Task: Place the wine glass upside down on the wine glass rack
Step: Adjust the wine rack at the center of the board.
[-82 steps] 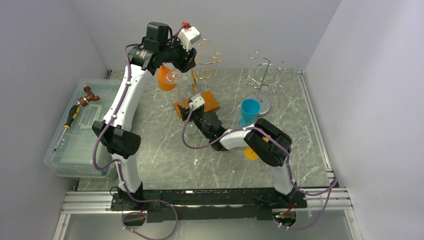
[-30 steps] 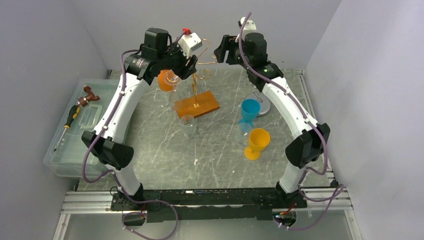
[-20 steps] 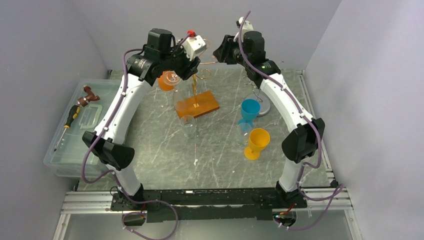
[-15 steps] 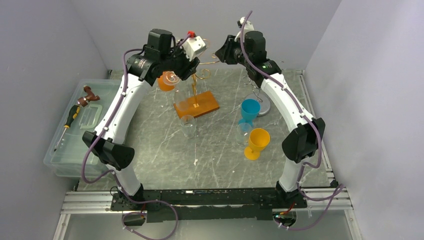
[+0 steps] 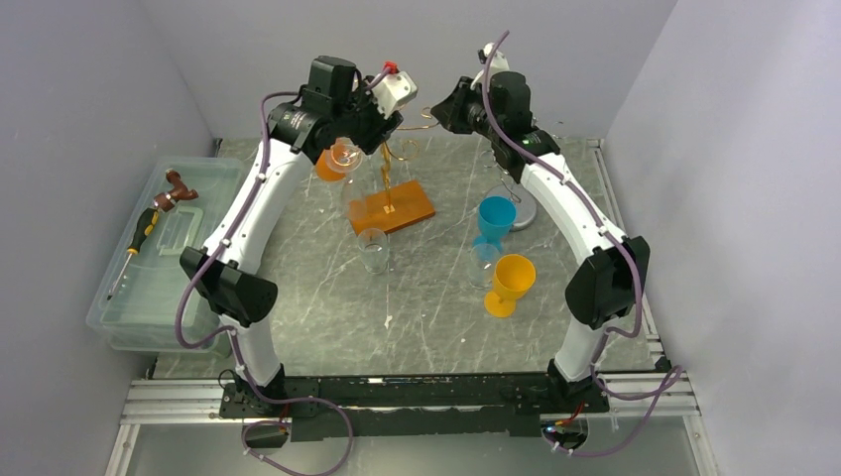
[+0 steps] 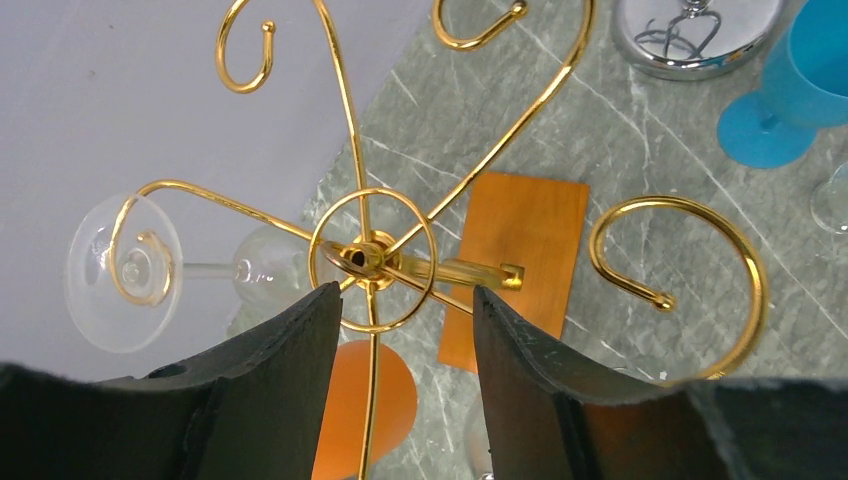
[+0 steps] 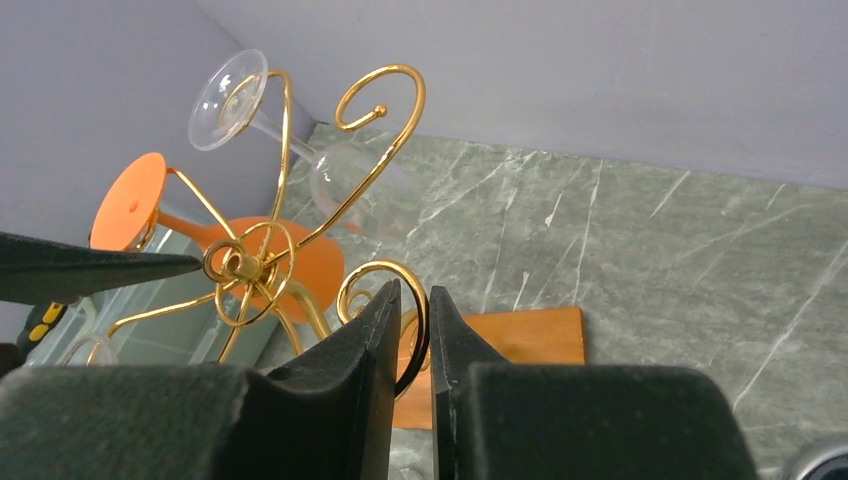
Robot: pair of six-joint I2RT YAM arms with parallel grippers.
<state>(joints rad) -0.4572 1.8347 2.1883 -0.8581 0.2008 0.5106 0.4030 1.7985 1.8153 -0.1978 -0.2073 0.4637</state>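
Your left gripper [image 6: 405, 300] stands half open over the hub of the rack [image 6: 372, 258], holding nothing. Your right gripper [image 7: 410, 300] looks all but closed, pinching one gold hook. The glass [image 6: 210, 269] hangs upside down from another hook, beside the orange glass [image 7: 315, 270].

Curled arms of gold wire rack [image 6: 365, 258] crowd both grippers: left gripper [image 6: 405, 300] jaws apart, straddling hub ring; right gripper [image 7: 413, 292] pinching one curl. Two hanging clear wine glasses [image 6: 125, 270] and orange goblet [image 7: 125, 200] block three curls; other curls bare. Front of marble tabletop [image 5: 327, 307] open; mid-table stand clear tumbler [image 5: 373, 248], blue goblet [image 5: 495, 220], yellow goblet [image 5: 512, 282].
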